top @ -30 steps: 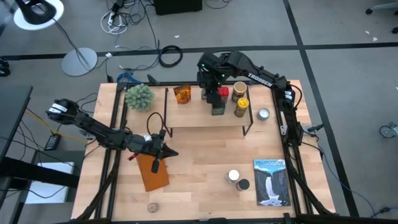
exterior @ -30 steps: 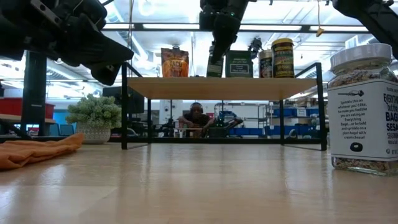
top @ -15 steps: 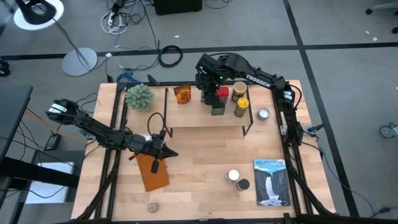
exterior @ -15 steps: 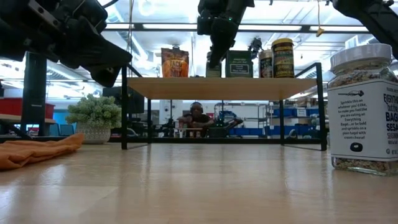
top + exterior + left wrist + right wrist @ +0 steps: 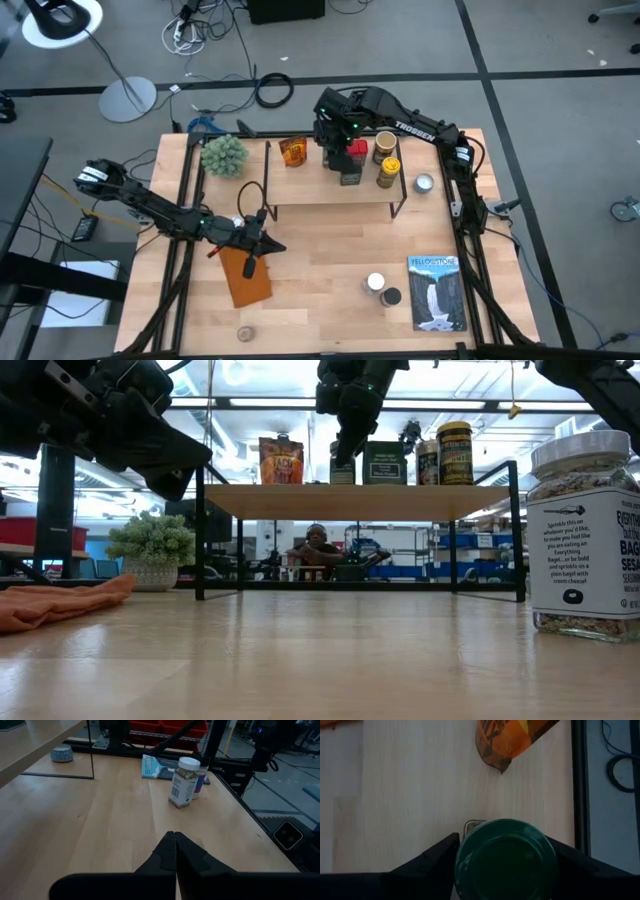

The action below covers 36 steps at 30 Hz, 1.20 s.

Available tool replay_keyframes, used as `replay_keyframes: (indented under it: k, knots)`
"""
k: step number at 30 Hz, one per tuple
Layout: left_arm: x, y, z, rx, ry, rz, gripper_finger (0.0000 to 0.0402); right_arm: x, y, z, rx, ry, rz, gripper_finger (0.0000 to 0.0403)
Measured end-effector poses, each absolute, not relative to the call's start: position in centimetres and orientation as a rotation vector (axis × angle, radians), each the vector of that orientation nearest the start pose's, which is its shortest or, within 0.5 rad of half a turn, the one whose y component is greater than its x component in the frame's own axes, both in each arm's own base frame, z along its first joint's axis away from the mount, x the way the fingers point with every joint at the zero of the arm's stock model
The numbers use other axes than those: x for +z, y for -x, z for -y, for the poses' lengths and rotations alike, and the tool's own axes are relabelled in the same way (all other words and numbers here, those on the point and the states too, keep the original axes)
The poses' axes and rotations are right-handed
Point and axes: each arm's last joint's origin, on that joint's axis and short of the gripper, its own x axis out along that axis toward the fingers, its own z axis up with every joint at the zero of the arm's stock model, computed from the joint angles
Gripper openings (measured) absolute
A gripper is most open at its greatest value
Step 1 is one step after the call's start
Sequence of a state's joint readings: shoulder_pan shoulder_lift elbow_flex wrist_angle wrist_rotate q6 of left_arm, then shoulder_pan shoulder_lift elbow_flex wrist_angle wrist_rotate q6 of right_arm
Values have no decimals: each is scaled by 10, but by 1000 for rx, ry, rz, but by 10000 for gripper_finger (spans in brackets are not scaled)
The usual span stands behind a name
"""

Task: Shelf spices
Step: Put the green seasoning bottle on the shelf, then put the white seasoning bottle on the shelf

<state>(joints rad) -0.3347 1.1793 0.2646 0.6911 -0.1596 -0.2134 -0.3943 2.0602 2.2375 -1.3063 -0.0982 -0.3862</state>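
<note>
I have the right hand point(image 5: 335, 140) over the far side of the low shelf with the light wooden top and black wire legs point(image 5: 320, 190), its fingers point(image 5: 435, 857) spread to either side of a round green-lidded spice jar point(image 5: 506, 860). From the wrist camera the dark fingers flank the lid closely, but I cannot tell whether they actually touch it. In the level view the jar point(image 5: 342, 465) stands upright on the shelf board point(image 5: 350, 501) with the hand point(image 5: 345, 400) just above it.

Also on the shelf top I see an amber-orange spice pouch point(image 5: 292, 151) at the left, a dark square green tin point(image 5: 350, 175) near the front edge, a red-topped container point(image 5: 348, 152) just behind it, and two yellow-bodied jars point(image 5: 387, 160) at the right. A small round silver tin point(image 5: 424, 183) lies on the bench point(image 5: 320, 260) just right of the shelf.

My left hand point(image 5: 252, 243) waits at the near left, its fingers point(image 5: 172, 855) pressed together with nothing in them, above the flat orange-brown cloth point(image 5: 245, 278). Farther right on the bench stand a white-lidded jar of seasoning point(image 5: 375, 283) and a black-lidded jar point(image 5: 391, 297), beside the blue-and-white book point(image 5: 437, 292). A small tan round lid point(image 5: 244, 333) lies at the near edge, and a green potted plant point(image 5: 223, 155) sits at the far left.
</note>
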Motion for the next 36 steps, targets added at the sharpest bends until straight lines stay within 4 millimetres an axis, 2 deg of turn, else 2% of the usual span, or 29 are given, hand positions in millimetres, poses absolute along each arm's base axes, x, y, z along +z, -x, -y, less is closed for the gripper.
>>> replay_keyframes:
  k: [12, 22, 26, 32, 36]
  knots:
    - [168, -200, 65, -149, 155, -245, 1, 352, -385, 158, -81, 97, -1137, 313]
    - [168, -200, 65, -149, 155, -246, 1, 355, -384, 157, -85, 106, -1129, 322]
    - [167, -200, 65, -149, 154, -248, 1, 366, -381, 154, -98, 125, -1096, 325]
    - [167, -200, 65, -148, 154, -252, 1, 398, -374, 148, -125, 151, -995, 327]
    - [167, -200, 65, -147, 156, -255, 1, 416, -359, 139, -160, 165, -966, 325]
